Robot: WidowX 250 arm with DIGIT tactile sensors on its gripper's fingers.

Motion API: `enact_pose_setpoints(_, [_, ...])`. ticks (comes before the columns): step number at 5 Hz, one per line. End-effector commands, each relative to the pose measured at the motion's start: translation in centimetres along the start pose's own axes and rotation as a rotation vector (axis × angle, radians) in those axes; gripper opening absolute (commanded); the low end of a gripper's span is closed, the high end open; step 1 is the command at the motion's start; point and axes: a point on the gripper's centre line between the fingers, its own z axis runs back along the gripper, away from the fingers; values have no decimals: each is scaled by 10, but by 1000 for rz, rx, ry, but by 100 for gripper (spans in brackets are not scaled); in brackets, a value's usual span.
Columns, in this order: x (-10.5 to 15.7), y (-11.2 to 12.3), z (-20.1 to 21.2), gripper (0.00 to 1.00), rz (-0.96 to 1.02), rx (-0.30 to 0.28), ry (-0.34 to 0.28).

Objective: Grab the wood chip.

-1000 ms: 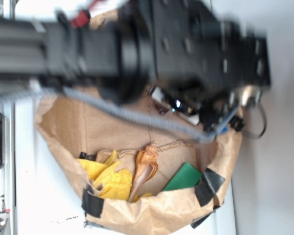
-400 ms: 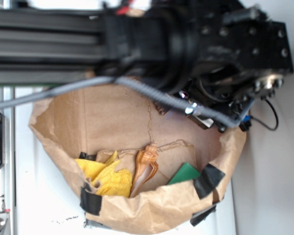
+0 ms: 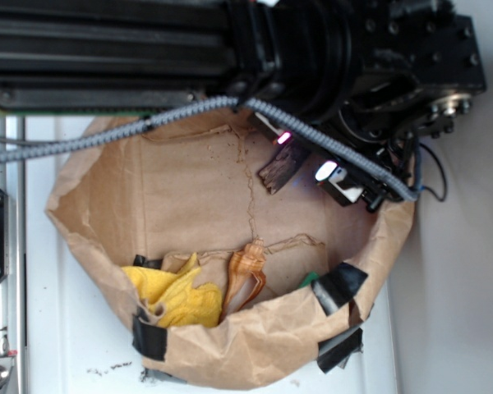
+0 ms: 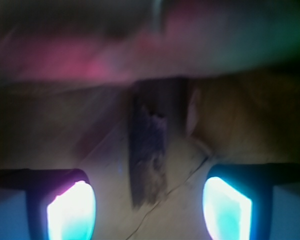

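Change since earlier frames: we see the arm shifted up toward the top of the exterior view. The wood chip, mostly hidden under the arm before, is now plainly exposed. The green block, clearly visible earlier, now shows only as a sliver behind the bag's front rim. The seashell and the yellow cloth lie where they did.

End effector: in the wrist view we see the end effector with its two fingers spread wide apart at the lower corners, both glowing cyan. It holds nothing and touches nothing that we can see. In the exterior view its lit tips appear at either side of the chip.

Wood chip, position: it lies flat on the brown paper floor of the bag, in the upper right part, beside a crease in the paper. In the wrist view the wood chip sits between the two fingers and a little ahead of them, its long axis running away from the camera.

Other contents: the seashell stands near the front rim, just right of the yellow cloth. Black tape patches sit on the rim.

Support: the bag rests on a white desk.

Cable: a grey braided cable crosses above the bag's rear edge.

Writing and labels: we can read none; the wrist view is blurred.
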Motion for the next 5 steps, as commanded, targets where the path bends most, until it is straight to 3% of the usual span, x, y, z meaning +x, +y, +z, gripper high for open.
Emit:
enact_pose_setpoints(1, [11, 9, 14, 100, 11, -31, -53])
enact_pose_setpoints(2, [4, 25, 15, 100, -44, -196, -28])
enact_pose_setpoints(3, [-8, 40, 13, 100, -88, -262, -41])
enact_pose_setpoints(4, [-28, 52, 18, 100, -107, -293, -95])
enact_pose_setpoints(5, [-33, 50, 17, 100, -107, -275, -109])
